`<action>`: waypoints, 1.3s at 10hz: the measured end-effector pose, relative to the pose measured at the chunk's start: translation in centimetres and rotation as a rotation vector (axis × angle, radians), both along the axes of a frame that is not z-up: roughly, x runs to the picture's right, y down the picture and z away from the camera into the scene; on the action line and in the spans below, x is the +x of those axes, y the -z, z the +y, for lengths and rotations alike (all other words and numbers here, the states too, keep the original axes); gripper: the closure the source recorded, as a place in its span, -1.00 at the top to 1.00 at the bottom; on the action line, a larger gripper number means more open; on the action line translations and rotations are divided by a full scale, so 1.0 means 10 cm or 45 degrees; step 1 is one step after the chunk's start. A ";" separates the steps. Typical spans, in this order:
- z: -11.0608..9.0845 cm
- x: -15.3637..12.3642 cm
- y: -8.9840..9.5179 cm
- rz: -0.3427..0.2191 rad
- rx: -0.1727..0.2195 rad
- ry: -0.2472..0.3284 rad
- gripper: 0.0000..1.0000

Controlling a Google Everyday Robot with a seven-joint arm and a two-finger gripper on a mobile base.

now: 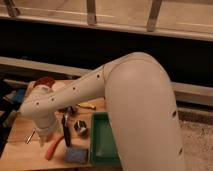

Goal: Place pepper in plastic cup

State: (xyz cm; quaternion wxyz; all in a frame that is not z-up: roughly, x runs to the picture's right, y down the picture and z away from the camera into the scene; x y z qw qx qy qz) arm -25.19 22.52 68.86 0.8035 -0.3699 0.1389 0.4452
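Observation:
The pepper (53,148), long and orange-red, lies on the wooden table (20,152) near its front edge. My gripper (43,136) hangs at the end of the white arm (75,92), pointing down just left of and above the pepper's upper end. Whether it touches the pepper does not show. I cannot make out the plastic cup; the arm covers much of the table's left half.
A black-handled utensil (66,131) lies right of the pepper, then a shiny metal cup (81,127) and a green tray (106,145). A blue sponge (76,155) sits at the front. A red bowl (44,81) stands at the back left, a bluish object (16,95) at the left edge.

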 end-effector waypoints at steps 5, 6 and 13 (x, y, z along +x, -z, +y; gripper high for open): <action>0.00 0.01 -0.03 0.016 0.005 -0.026 0.28; 0.01 0.01 -0.06 0.022 0.003 -0.046 0.28; 0.18 -0.28 -0.06 0.044 -0.034 -0.134 0.28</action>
